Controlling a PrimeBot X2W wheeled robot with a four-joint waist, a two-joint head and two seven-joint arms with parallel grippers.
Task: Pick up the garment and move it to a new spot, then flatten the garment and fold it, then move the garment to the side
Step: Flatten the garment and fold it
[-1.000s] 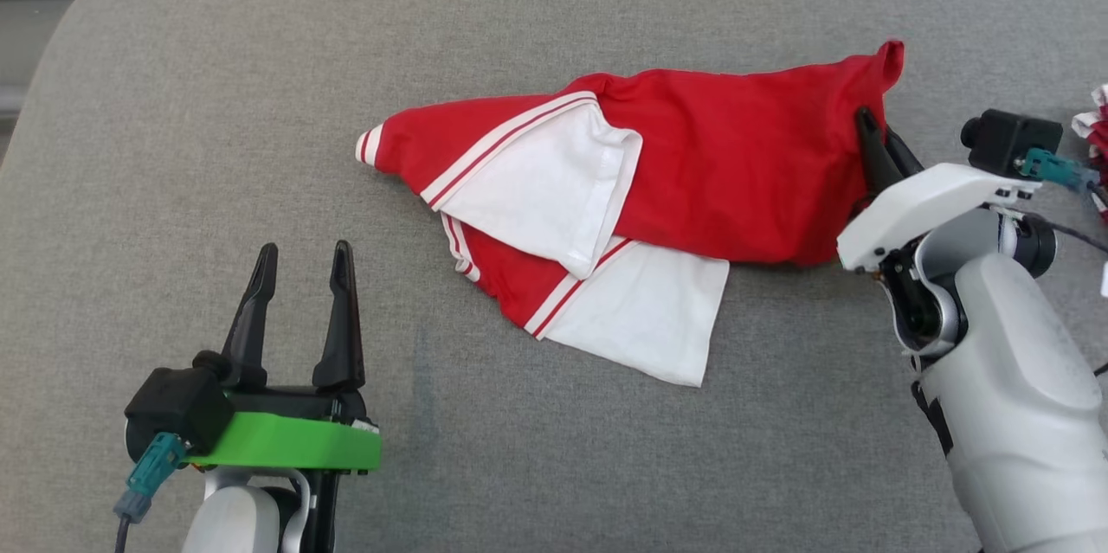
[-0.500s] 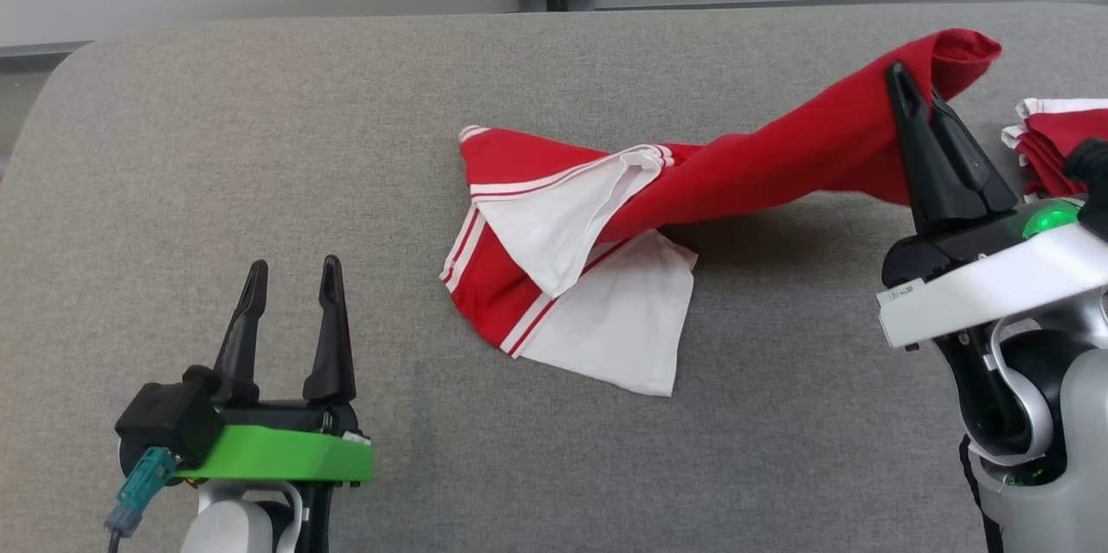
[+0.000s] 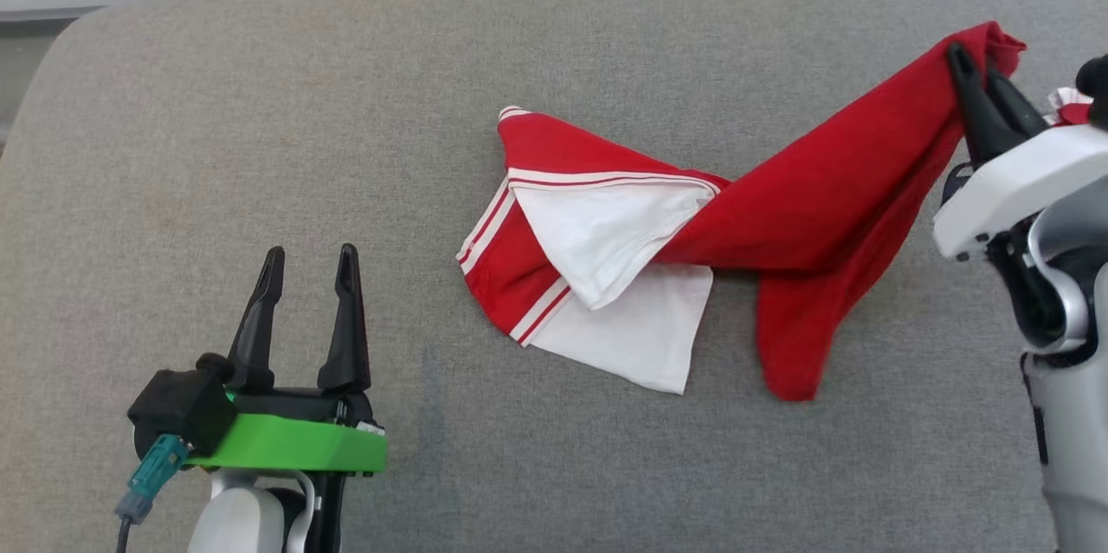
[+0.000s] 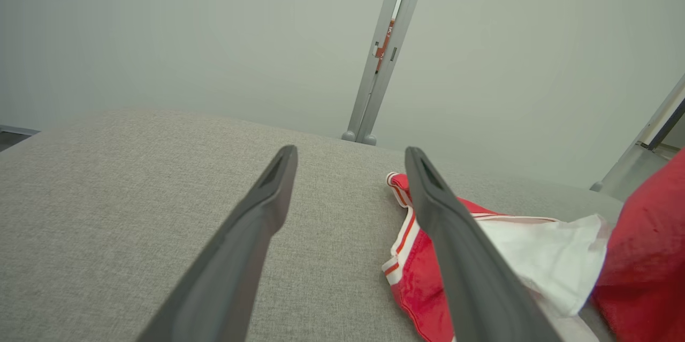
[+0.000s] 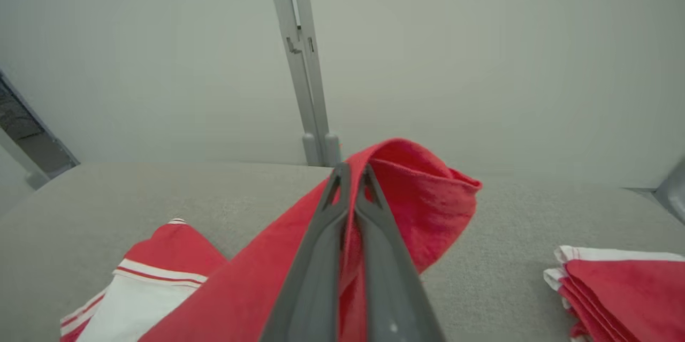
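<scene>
Garment [image 3: 814, 215] drawn rightward; right gripper [image 3: 974, 64] clamped on corner, apparently raised.

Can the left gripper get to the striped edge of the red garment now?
Probably yes: the left gripper is open, and only bare grey surface lies between it and the striped edge. The right gripper holds the garment by its far end.

The garment [image 3: 606, 250] lies right of the middle of the surface [image 3: 260, 146]. Its bunched part rests there, and one end rises toward the far right corner, where the right gripper [image 3: 971, 60] is clamped on it. A folded stack [image 3: 1069, 103] lies at the right edge, just beside that gripper. The left gripper [image 3: 312, 252] sits over the near left part, fingers apart, well away from the garment.
</scene>
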